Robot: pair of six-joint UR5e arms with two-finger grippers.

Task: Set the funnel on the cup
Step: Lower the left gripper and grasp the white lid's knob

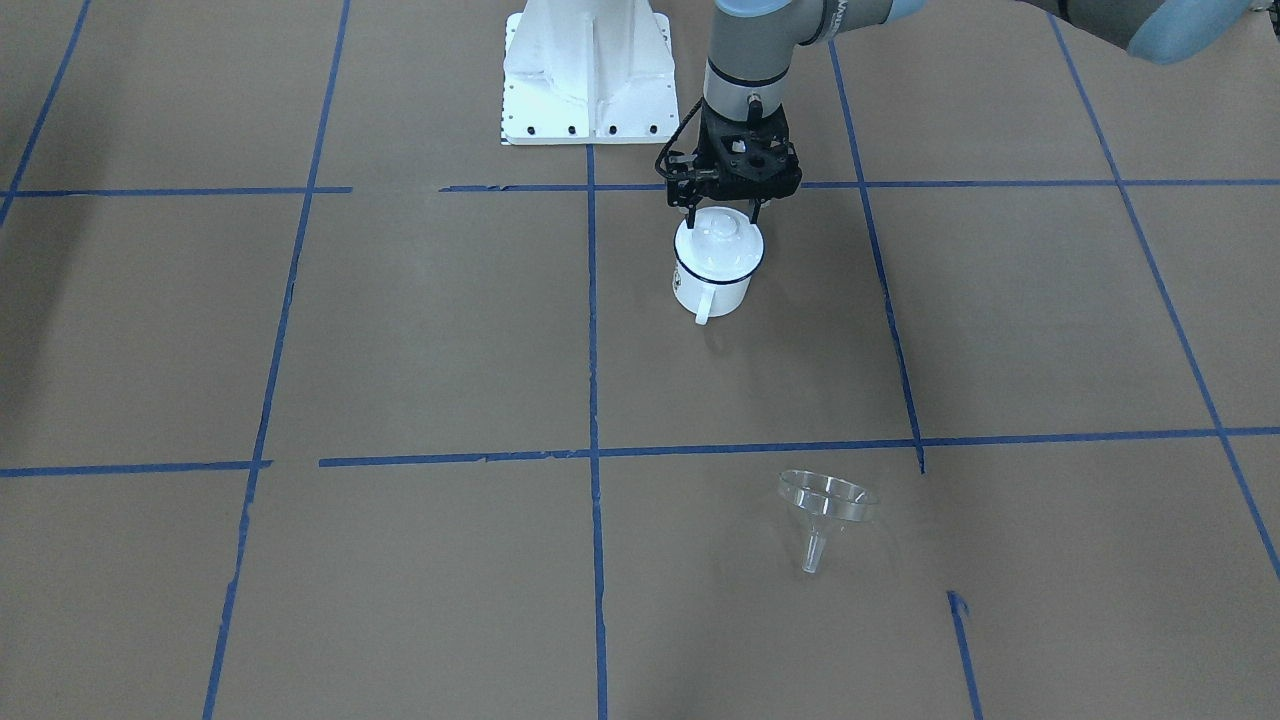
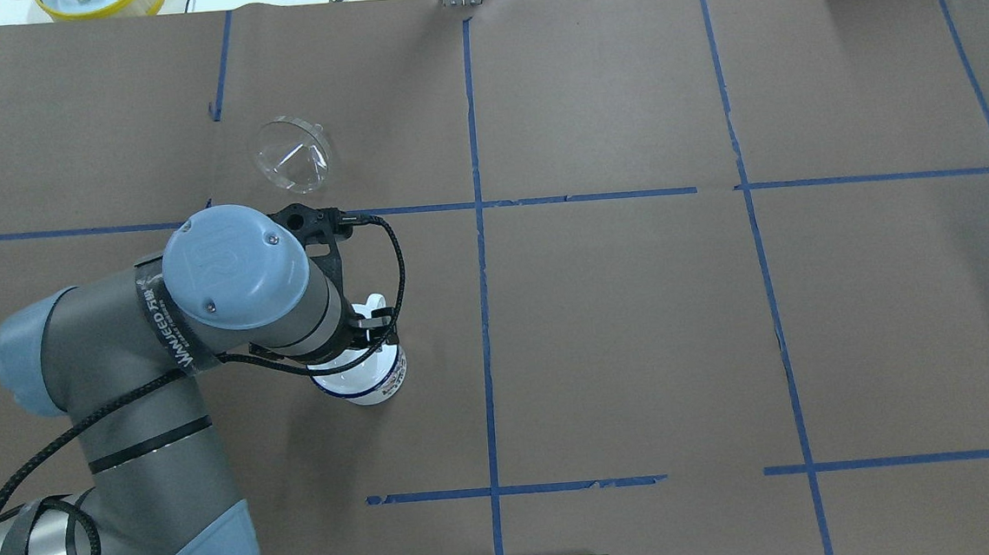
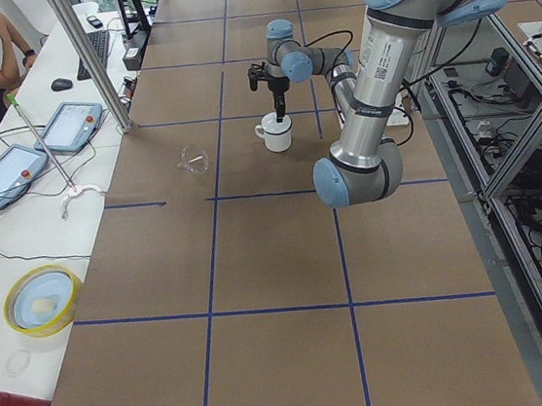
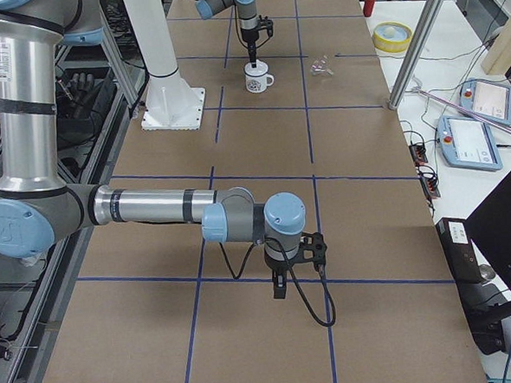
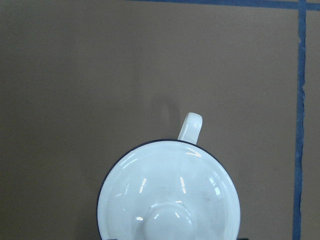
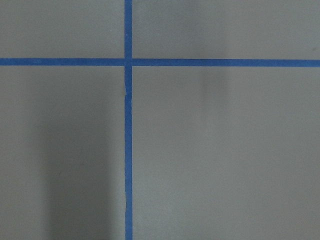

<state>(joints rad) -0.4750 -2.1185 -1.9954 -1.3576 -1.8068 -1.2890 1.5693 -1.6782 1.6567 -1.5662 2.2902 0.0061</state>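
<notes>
The cup [image 1: 712, 285], a small white enamel mug with a dark blue rim and loop handle, stands upright on the brown paper-covered table [image 1: 400, 330]. A round white knobbed lid [image 1: 720, 248] sits on it, closing its mouth. The left gripper [image 1: 723, 217] hangs straight above the cup, its black fingers spread wide on either side of the lid's knob, gripping nothing. The funnel [image 1: 825, 500], small, clear and wide-rimmed, lies tipped on its side well apart from the cup, beyond a blue tape line [image 1: 760, 446], on the side away from the white robot base [image 1: 590, 90]. The right gripper [image 4: 280, 287] hangs far from the cup; it stands fully open.
</notes>
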